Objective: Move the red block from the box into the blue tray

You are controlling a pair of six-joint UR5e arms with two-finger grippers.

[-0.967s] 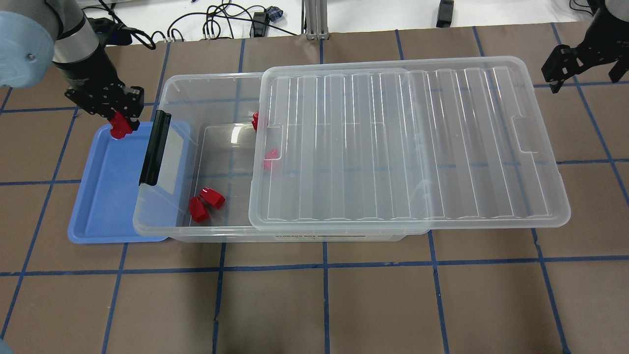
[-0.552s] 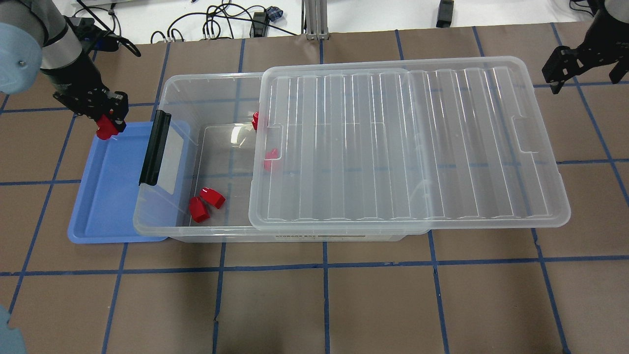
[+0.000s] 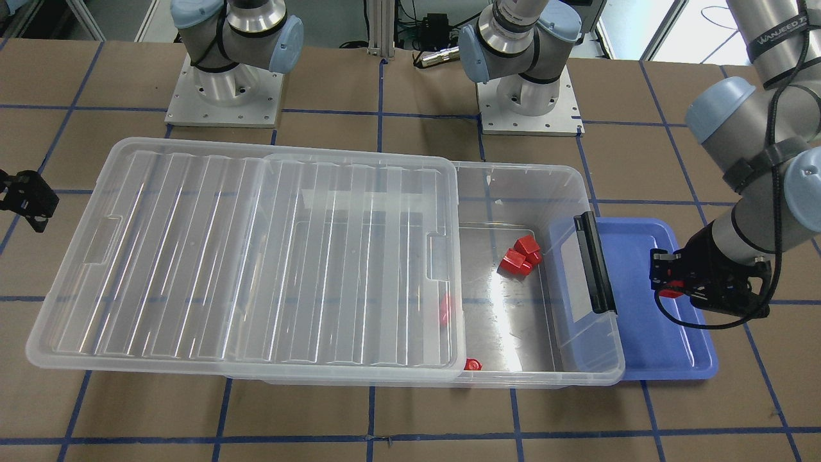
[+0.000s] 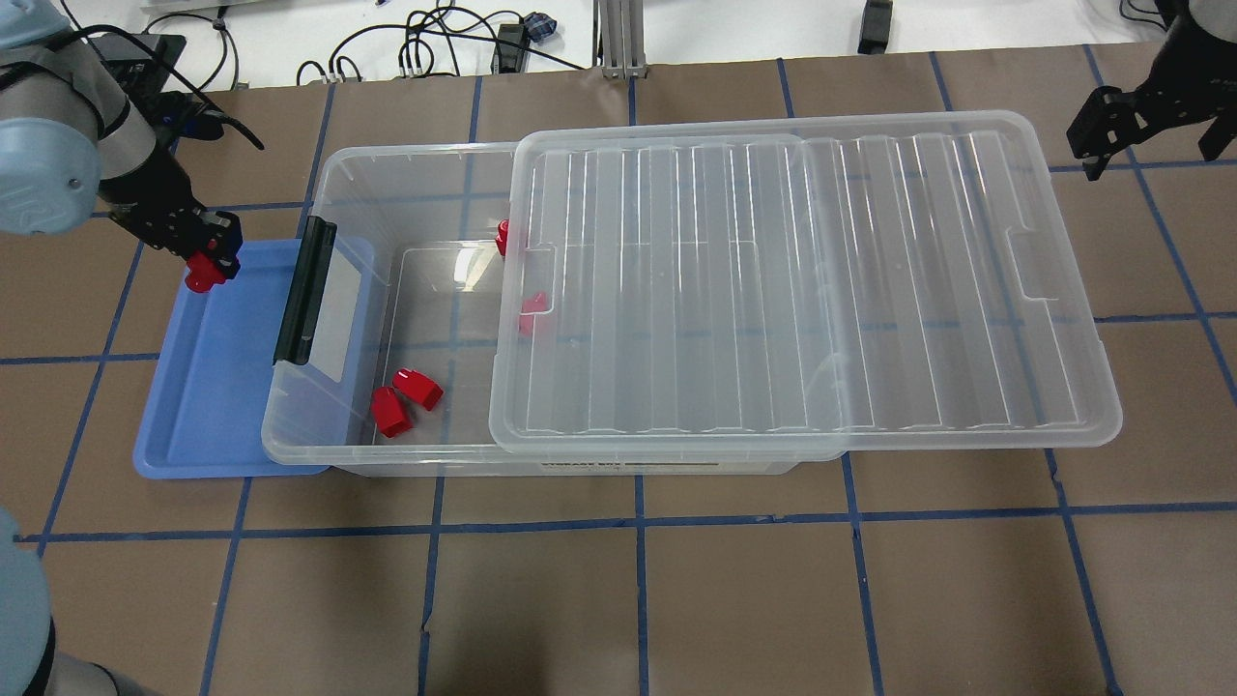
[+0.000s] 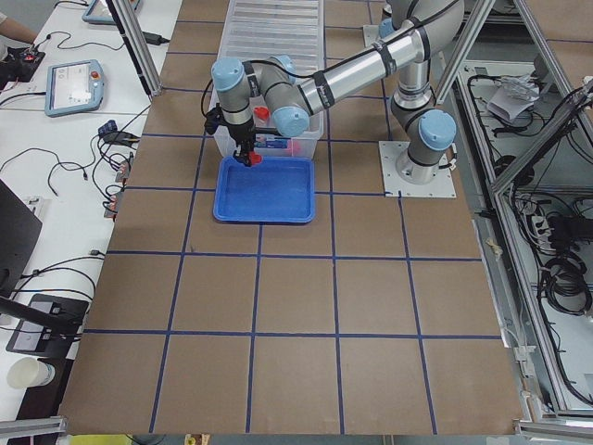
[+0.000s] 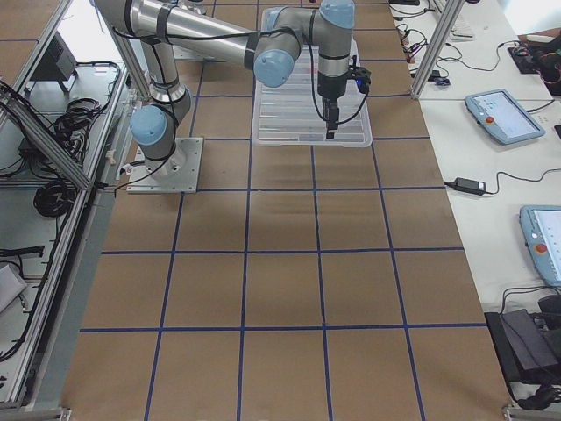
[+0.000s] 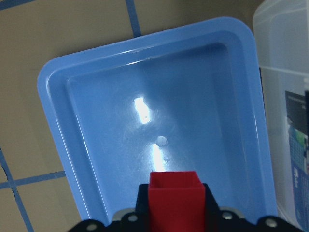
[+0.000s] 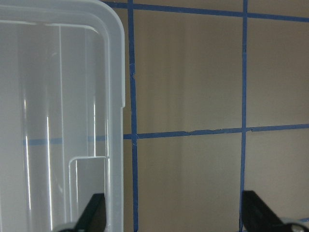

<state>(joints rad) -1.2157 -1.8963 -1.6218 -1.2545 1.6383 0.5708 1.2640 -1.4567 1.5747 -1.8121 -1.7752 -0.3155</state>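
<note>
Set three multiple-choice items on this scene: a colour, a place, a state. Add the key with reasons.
1. The latch bar on the box is: A blue; B red; C black.
2. The red block in the left gripper is: A inside the box; B above the blue tray; C atop the latch bar.
3. The right gripper is: A open, empty; B shut on the red block; C shut on the box.
Key: C, a dark bar on the clear end; B, tray floor shows beneath it; A, its wrist view shows it spread, nothing between.

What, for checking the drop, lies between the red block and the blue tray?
Nothing; left wrist view shows bare blue tray below the red block.
</note>
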